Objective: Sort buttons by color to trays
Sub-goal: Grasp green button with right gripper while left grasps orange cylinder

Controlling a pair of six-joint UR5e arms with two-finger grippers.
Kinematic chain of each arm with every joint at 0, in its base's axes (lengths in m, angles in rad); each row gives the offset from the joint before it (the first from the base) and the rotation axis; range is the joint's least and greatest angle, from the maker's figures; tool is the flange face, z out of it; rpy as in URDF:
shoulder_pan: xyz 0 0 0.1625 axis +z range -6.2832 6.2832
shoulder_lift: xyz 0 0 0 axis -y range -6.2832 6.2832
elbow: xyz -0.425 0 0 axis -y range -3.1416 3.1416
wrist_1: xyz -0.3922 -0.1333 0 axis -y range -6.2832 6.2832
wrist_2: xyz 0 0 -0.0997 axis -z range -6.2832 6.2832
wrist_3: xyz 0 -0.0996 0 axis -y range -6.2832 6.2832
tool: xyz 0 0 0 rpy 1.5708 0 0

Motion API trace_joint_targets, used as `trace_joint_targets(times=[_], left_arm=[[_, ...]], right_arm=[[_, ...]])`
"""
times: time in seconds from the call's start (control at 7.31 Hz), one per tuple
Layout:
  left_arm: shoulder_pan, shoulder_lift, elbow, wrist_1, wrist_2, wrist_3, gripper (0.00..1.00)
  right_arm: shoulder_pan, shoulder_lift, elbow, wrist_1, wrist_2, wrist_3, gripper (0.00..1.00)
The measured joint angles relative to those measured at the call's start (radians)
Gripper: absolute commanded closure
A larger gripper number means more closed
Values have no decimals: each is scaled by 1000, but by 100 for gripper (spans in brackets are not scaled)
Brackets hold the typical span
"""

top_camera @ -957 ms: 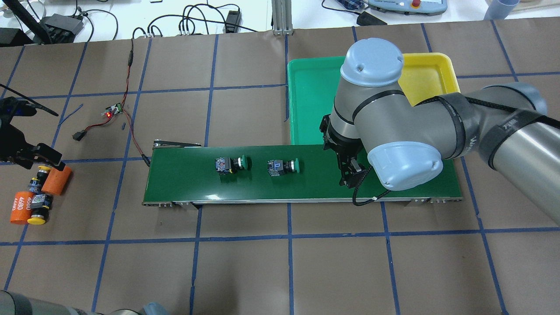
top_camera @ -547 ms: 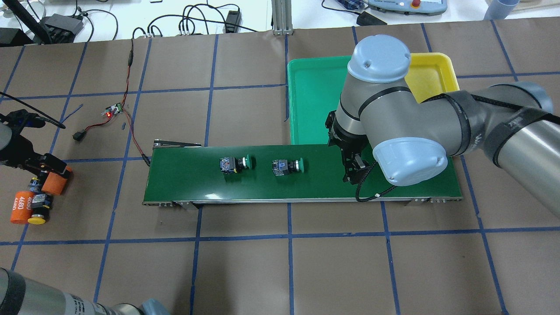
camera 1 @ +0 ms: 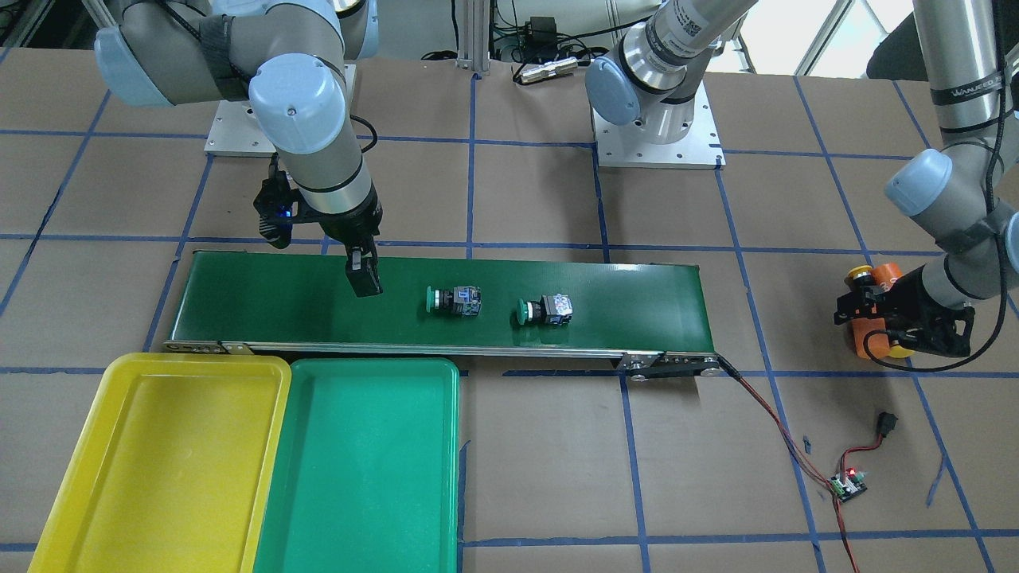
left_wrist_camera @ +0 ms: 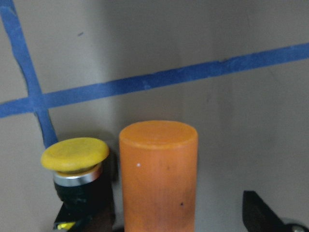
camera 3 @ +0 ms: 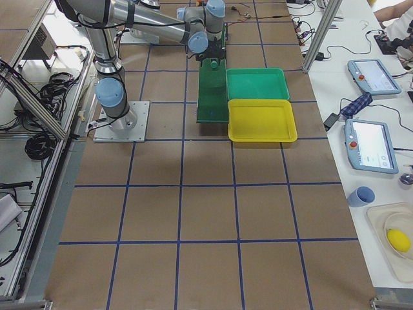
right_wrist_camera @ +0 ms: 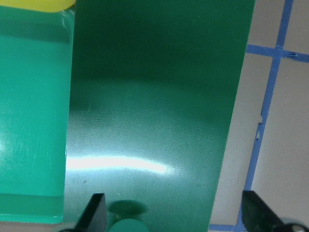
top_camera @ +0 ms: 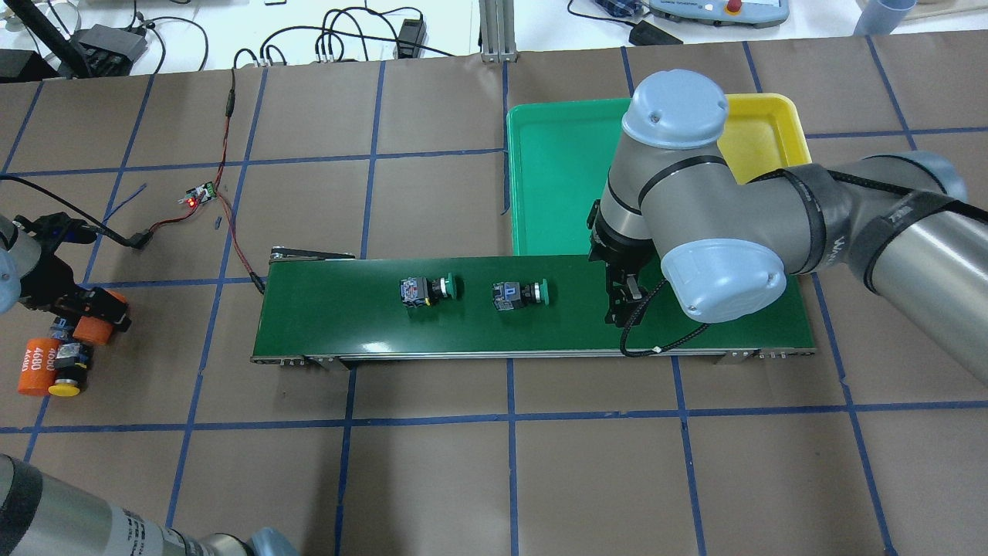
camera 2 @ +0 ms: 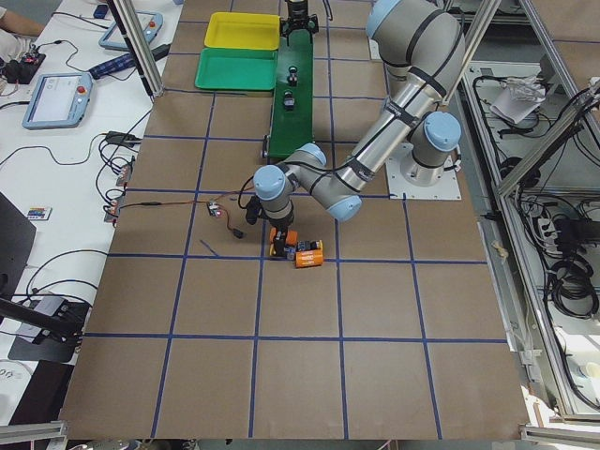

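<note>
Note the two green buttons lying on their sides on the belt [top_camera: 347, 324], caps toward 3 o'clock: lead button [top_camera: 521, 293] and trailing button [top_camera: 427, 289], both carried a short way toward 3 o'clock over the last second. Points to a running belt, feeding them to the right gripper [top_camera: 625, 315]. Has edged toward 3 o'clock too and hangs low over the belt at the lead button's 3 o'clock, near it but apart. Shows jaws spread wide in its wrist view, holding nothing. Probably calls for closing once the lead button arrives.

Well off the belt's 9 o'clock end, find the left gripper [top_camera: 99, 313], lowered toward 5 o'clock onto the orange-and-yellow cluster. Looks open: one finger [left_wrist_camera: 260, 215] well clear of the orange cylinder [left_wrist_camera: 158, 179] centred in its wrist view, a yellow button [left_wrist_camera: 75, 154] just beside at 9 o'clock. Seems lined up on the cylinder, not the button. Leaves the second yellow button [top_camera: 65, 384] just beside the cylinder printed 4680 [top_camera: 37, 369].

Finds green tray [top_camera: 552, 177] and yellow tray [top_camera: 764, 131] side by side at the belt's 12 o'clock, no button in either: sorting not begun.
</note>
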Motion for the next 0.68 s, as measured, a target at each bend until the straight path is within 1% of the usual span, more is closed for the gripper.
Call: trace_joint_targets(times=[0.14,0.27,0.41,0.55,0.68], left_arm=[[0,-6,-2,1,1,0,21],[-1,-11,-3,2,1,0,28],[-2,-12,-3,2,3,-1,52],[-4,-11,-3,1,5,-1,78],[-7,-7,-3,-1,6,-2,98]], right_arm=[[0,3,-2,-2,1,4,0],[0,1,-4,-6,1,6,0],[0,2,-2,-25,-2,6,0],[1,7,0,-55,-8,5,0],[4,14,1,-73,-12,2,0]])
